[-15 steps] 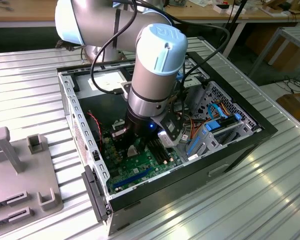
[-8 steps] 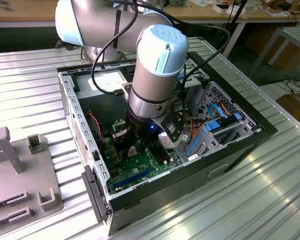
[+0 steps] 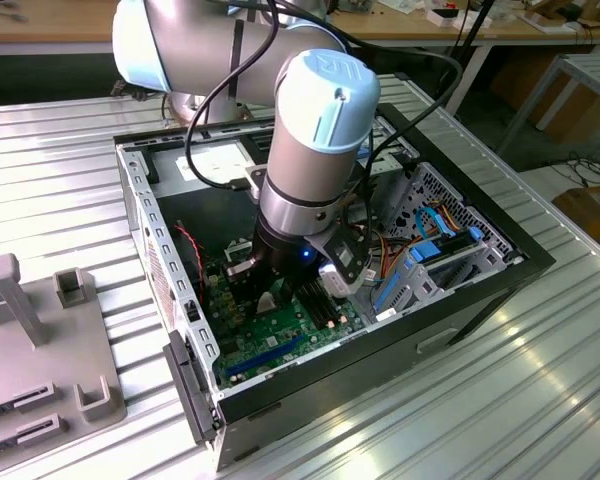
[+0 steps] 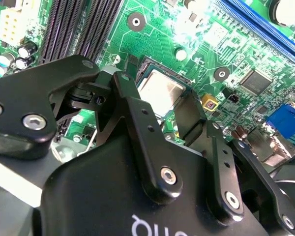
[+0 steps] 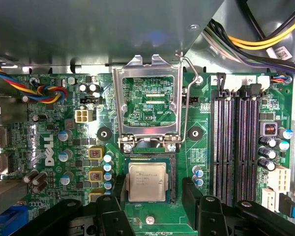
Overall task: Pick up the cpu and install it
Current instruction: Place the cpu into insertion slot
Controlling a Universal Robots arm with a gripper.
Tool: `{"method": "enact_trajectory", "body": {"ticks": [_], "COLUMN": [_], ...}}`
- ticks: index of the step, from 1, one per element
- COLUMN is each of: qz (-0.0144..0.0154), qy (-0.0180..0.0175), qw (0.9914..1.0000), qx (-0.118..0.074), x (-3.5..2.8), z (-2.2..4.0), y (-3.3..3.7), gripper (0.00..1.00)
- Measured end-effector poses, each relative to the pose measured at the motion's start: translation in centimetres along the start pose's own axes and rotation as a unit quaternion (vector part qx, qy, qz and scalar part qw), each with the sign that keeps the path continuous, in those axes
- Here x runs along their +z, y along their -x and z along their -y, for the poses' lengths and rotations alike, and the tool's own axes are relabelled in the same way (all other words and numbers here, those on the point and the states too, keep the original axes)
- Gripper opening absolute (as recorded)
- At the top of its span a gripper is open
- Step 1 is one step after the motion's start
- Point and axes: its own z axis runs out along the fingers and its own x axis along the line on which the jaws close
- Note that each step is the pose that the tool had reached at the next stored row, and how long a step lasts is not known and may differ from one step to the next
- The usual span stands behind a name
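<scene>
The gripper (image 5: pixel 152 194) hangs low over the green motherboard (image 5: pixel 83 140), its 2 black fingers (image 5: pixel 189 189) spread apart and grasping nothing. The cpu (image 5: pixel 147 182) lies flat in the black-framed socket (image 5: pixel 173 182) between them, with a gap on each side. Just beyond it, the socket's metal load plate (image 5: pixel 147 63) stands hinged up. The board sits inside an open computer case (image 3: pixel 400 320) on a ribbed metal table (image 3: pixel 460 400).

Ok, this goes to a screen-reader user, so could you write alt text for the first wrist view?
A small square silver-grey cpu lies in the black-framed socket on a green motherboard, with the black gripper open, one finger on each side of it. The socket's silver metal retention frame stands flipped open beside it.
</scene>
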Motion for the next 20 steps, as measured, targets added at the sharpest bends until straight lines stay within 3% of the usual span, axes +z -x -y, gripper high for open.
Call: {"method": "enact_trajectory", "body": {"ticks": [20], "qz": [0.0], "qy": [-0.0002], "qw": [1.0], "qx": [0.0], "x": [-0.1], "z": [-0.04], "y": [0.14], "gripper": [0.58]}}
